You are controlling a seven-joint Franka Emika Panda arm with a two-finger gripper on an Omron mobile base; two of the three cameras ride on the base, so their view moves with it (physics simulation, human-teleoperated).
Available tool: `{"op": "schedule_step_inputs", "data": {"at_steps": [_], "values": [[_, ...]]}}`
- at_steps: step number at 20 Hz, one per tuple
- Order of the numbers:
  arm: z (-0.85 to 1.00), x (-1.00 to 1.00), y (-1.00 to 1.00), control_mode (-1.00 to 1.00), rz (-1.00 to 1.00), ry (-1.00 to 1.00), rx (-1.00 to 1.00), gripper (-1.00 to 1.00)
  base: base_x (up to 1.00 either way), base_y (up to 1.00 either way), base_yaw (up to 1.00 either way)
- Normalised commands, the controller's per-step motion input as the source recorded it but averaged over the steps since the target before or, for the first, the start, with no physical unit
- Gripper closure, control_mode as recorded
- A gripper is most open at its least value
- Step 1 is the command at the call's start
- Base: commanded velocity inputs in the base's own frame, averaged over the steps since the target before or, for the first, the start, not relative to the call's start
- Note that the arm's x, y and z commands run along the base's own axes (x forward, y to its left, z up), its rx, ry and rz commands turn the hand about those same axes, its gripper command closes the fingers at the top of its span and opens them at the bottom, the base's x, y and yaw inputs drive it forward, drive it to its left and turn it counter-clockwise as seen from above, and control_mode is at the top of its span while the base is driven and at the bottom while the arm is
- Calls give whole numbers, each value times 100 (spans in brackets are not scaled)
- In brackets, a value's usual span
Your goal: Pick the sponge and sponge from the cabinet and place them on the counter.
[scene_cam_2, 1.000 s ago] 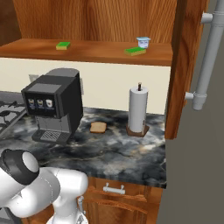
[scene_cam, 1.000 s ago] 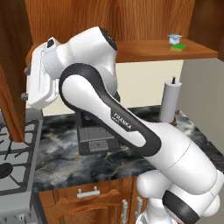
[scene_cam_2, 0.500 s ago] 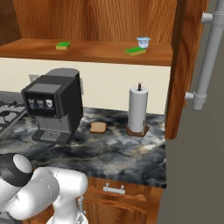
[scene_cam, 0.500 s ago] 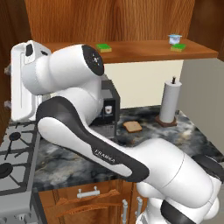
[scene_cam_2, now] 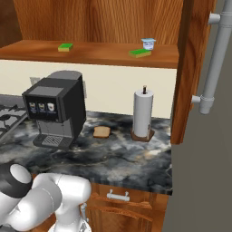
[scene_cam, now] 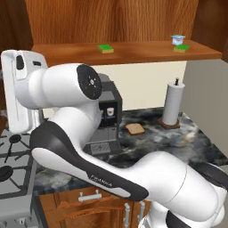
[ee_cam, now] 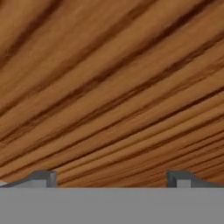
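From the left base view, 2 sponges lie on the cabinet shelf (scene_cam: 133,51): one sponge (scene_cam: 106,48) at the middle, the other sponge (scene_cam: 181,48) beside a cup (scene_cam: 178,39).

From the right base view, the counter (scene_cam_2: 118,156) below has free room for them.

In the hand view, the gripper (ee_cam: 111,179) is spread wide and empty, facing wood very closely.

The cabinet (scene_cam_2: 90,53) stood open, its shelf front unobstructed. One sponge (scene_cam_2: 65,46) lay alone at the left; the other sponge (scene_cam_2: 140,53) lay just beside a cup (scene_cam_2: 148,43) at the right, near the open door (scene_cam_2: 192,68). Below, a coffee machine (scene_cam_2: 56,108) and a paper towel roll (scene_cam_2: 142,113) rose from the counter (scene_cam_2: 113,158), with bread (scene_cam_2: 101,132) between them; the counter's front lay bare.
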Motion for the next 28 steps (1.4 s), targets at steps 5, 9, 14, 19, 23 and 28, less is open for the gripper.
{"op": "schedule_step_inputs", "data": {"at_steps": [5,9,14,19,23,28], "values": [[-35,43,0,-100,-2,0,-11,-100,0,0,0],[-30,36,0,-100,-2,-1,-10,-100,0,0,0],[-21,27,4,-100,-1,-1,-11,-100,0,0,0],[-22,40,9,-100,-3,-5,-12,-100,0,0,0],[2,-19,-7,-100,0,-2,-2,-100,0,0,0],[20,-84,-63,-100,-2,-14,8,-100,0,0,0]]}}
